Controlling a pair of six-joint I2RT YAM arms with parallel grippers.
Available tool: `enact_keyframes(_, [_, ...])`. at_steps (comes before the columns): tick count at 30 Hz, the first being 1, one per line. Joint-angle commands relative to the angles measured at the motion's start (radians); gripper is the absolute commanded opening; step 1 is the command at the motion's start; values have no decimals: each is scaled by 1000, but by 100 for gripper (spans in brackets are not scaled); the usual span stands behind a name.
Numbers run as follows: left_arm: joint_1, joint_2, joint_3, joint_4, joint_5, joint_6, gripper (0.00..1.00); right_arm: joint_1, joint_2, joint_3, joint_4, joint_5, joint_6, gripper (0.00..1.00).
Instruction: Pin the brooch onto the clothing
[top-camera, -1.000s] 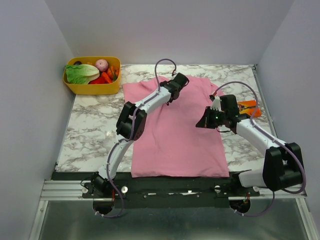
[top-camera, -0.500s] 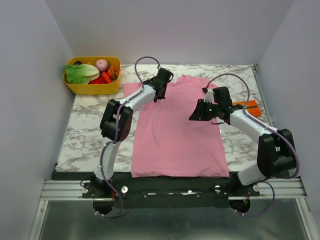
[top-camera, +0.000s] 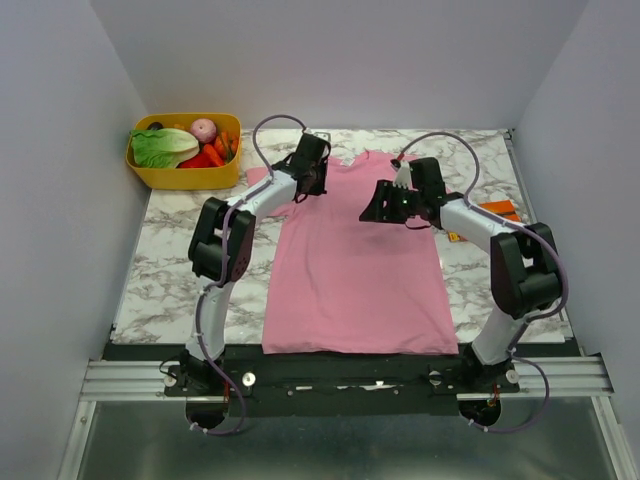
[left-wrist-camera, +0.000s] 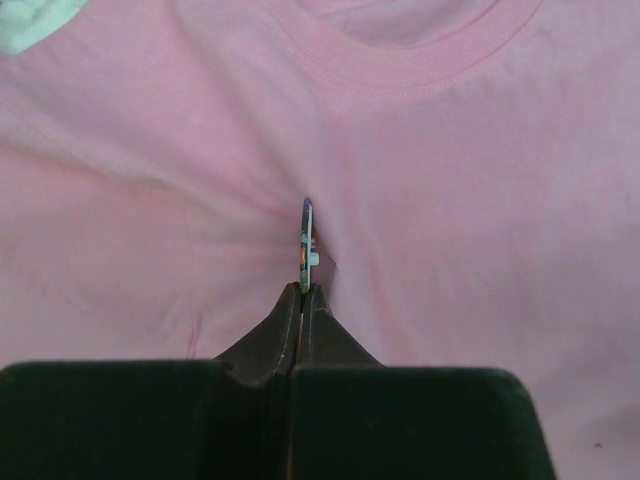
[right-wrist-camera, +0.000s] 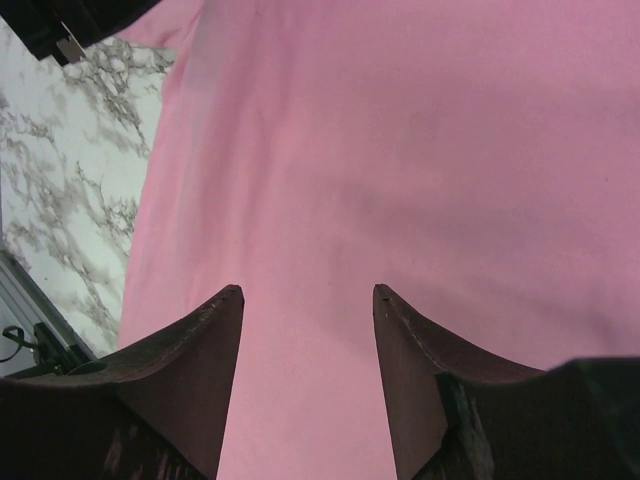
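The clothing (top-camera: 350, 290), a pink T-shirt, lies flat on the marble table (top-camera: 175, 270), neck at the far side. My left gripper (top-camera: 303, 186) is over its left shoulder area. In the left wrist view that gripper (left-wrist-camera: 303, 290) is shut on the brooch (left-wrist-camera: 306, 240), a thin disc seen edge-on just below the collar (left-wrist-camera: 400, 75). The fabric (left-wrist-camera: 480, 250) puckers around the disc. My right gripper (top-camera: 370, 213) hovers over the upper chest. Its jaws (right-wrist-camera: 308, 292) stand open, with only pink cloth (right-wrist-camera: 400, 150) showing between them.
A yellow tub (top-camera: 183, 178) of vegetables stands at the back left corner. A small orange item (top-camera: 498, 210) lies right of the shirt, beside the right arm. Walls close in the table at the left, back and right. Marble (right-wrist-camera: 70, 200) shows left of the shirt's hem.
The left arm has raised the brooch slightly. The right gripper has swung left over the chest and opened from shut.
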Motion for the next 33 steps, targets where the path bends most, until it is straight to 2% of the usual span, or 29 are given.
enact_keyframes(1, [18, -75, -61, 117, 129, -36, 0, 12, 49, 67, 92, -33, 25, 63])
enact_keyframes(11, [70, -138, -181, 285, 283, -83, 0, 12, 137, 177, 161, -63, 52, 64])
enact_keyframes(22, [117, -195, -334, 518, 445, -126, 0, 12, 186, 200, 241, -102, 57, 64])
enact_keyframes(33, [156, -210, -385, 656, 553, -194, 0, 26, 287, 301, 264, -132, 74, 63])
